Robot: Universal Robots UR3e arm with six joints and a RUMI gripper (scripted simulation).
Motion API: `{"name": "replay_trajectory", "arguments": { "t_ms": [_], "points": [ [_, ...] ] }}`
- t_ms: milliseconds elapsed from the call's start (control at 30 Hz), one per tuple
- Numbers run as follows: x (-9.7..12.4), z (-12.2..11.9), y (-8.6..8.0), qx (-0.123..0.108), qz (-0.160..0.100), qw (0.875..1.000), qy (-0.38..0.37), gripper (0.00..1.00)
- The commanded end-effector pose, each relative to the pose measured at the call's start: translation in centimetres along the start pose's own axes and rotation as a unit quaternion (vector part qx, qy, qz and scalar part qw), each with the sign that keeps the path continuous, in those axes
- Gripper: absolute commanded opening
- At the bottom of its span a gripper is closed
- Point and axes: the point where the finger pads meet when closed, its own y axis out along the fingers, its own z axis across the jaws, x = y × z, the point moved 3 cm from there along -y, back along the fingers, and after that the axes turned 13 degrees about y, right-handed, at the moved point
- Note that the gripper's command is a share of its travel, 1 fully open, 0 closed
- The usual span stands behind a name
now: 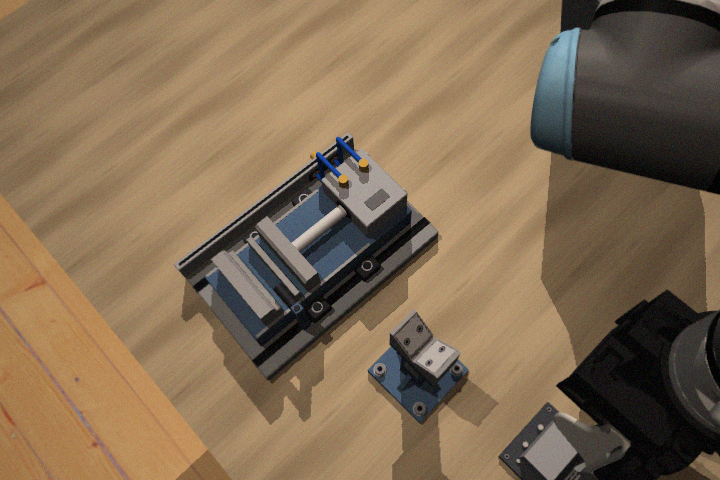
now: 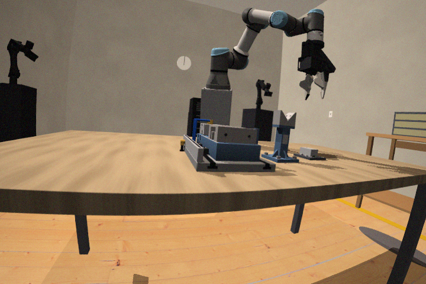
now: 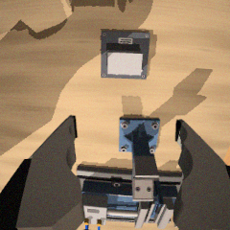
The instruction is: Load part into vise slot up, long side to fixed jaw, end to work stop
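Observation:
The part point(image 1: 549, 451) point(image 2: 308, 152) point(image 3: 125, 63), a light grey block, lies on the dark infeed plate point(image 1: 544, 417) point(image 2: 320, 158) point(image 3: 104, 53). No slot can be made out on its upper face. My gripper point(image 2: 315, 96) point(image 3: 126, 119) is partly open and empty, high above the table, with its fingers pointing down. The vise stands open: the fixed jaw point(image 1: 245, 287) point(image 2: 236, 134) is at the left in the top view, the moving jaw point(image 1: 287, 250) is on the cylinder rod point(image 1: 320, 228). Between the jaws are a low bar point(image 1: 273, 266) and the dark work stop point(image 1: 283, 293).
The V-block point(image 1: 443, 355) point(image 2: 279, 118) point(image 3: 143, 190) stands on a blue post and base between the vise and the infeed plate. Blue air hoses point(image 1: 350, 150) rise over the cylinder block point(image 1: 372, 183). A raised rail point(image 1: 259, 206) runs along the vise's back side.

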Motion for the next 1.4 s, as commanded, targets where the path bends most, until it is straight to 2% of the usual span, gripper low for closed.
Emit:
{"name": "replay_trajectory", "arguments": {
  "t_ms": [0, 800, 1300, 1367],
  "points": [
    [0.0, 0.1, 0.0, 0.001, 0.001, 1.0, 0.0, 0.51],
    [-0.1, 0.1, 1.8, 0.001, 0.001, 1.0, 0.0, 0.51],
    [-0.1, 0.1, 4.8, 0.001, 0.001, 1.0, 0.0, 0.51],
    [-0.1, 0.1, 4.8, 0.001, 0.001, 1.0, 0.0, 0.51]
  ]
}}
